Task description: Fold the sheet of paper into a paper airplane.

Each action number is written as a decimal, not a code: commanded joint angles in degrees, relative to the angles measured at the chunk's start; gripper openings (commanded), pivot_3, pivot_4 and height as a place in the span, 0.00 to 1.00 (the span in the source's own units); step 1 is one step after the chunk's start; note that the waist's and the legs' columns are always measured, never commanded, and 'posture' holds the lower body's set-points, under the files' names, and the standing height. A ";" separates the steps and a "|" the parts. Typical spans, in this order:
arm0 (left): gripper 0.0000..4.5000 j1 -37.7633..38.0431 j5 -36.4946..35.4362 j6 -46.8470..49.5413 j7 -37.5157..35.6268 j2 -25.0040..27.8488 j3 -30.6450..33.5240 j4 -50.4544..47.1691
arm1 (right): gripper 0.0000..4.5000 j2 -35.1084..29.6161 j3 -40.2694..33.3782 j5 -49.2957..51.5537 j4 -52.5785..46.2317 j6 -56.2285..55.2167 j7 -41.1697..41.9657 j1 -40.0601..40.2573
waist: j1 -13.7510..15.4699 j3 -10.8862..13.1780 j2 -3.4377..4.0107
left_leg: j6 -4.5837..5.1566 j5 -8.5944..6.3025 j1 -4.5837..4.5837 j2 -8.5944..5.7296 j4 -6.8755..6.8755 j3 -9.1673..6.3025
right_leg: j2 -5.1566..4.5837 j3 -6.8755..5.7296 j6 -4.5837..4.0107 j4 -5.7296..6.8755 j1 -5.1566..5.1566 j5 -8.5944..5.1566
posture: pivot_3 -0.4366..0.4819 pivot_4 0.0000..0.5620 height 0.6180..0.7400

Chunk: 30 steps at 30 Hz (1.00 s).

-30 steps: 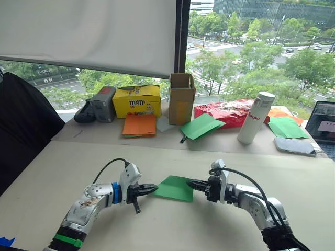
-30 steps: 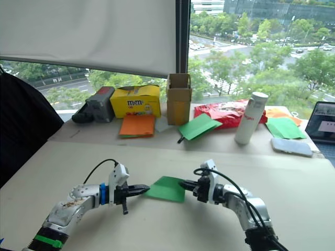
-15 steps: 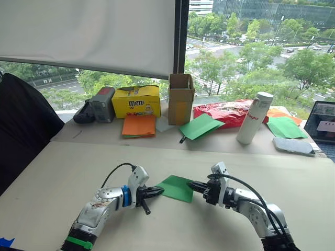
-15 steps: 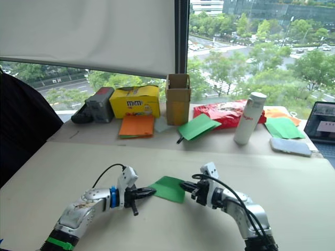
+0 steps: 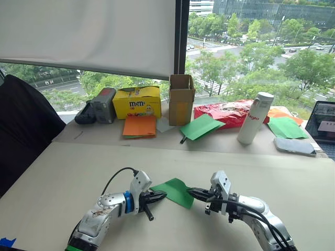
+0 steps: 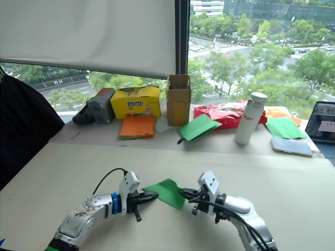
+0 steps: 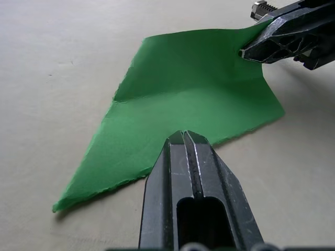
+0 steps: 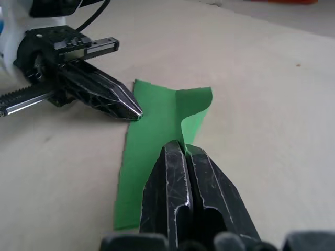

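Observation:
The sheet of paper (image 5: pixel 176 191), bright green with a crease, lies on the beige table (image 5: pixel 63 172) between my two grippers, and its middle is humped up. My left gripper (image 5: pixel 161 195) is shut on the paper's left edge; the left wrist view shows its fingertips (image 7: pixel 183 138) closed over the paper's (image 7: pixel 183 97) edge. From the other side, my right gripper (image 5: pixel 191 192) is shut on the right edge. In the right wrist view the paper (image 8: pixel 157 130) curls up just ahead of that gripper's fingertips (image 8: pixel 180 147).
The back ledge holds orange paper sheets (image 5: pixel 139 125), a yellow candy box (image 5: pixel 137 101), a cardboard box (image 5: pixel 181 98), more green sheets (image 5: pixel 201 126), a red bag (image 5: pixel 230 111), a white bottle (image 5: pixel 255 117), a phone (image 5: pixel 294 146) and a laptop (image 5: pixel 322 123). A black chair (image 5: pixel 26 125) stands left.
Both grippers have moved toward the table's near edge and closer together, holding the paper. The sheet has come along with them and buckled upward in the middle.

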 commanded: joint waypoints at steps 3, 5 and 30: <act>0.00 0.87 1.43 1.43 -0.22 0.81 -1.63 1.68 | 0.00 -2.45 2.62 -8.64 4.98 -22.15 1.27 -0.37 | 0.01 0.00 0.00 | 0.00 0.00 0.02 0.00 0.01 0.06 | 0.02 0.02 0.01 0.02 0.01 0.00 | 0.48 0.27 0.31; 0.00 0.87 1.50 1.32 -0.31 0.82 -1.69 1.95 | 0.00 -2.93 3.15 -10.39 6.38 -26.69 0.92 -0.70 | 0.07 0.00 0.00 | 0.00 0.00 0.02 -0.03 0.01 0.07 | 0.04 0.02 0.00 0.02 0.01 0.00 | 0.48 0.27 0.31; 0.00 0.47 -4.34 0.67 -8.76 3.61 2.41 2.32 | 0.00 -7.27 12.20 -38.02 18.35 -52.84 -15.11 -4.47 | -0.43 -0.18 -0.46 | -0.01 0.00 0.15 0.10 0.20 0.15 | 0.03 0.14 -0.06 0.44 0.01 -0.03 | 0.48 0.27 0.31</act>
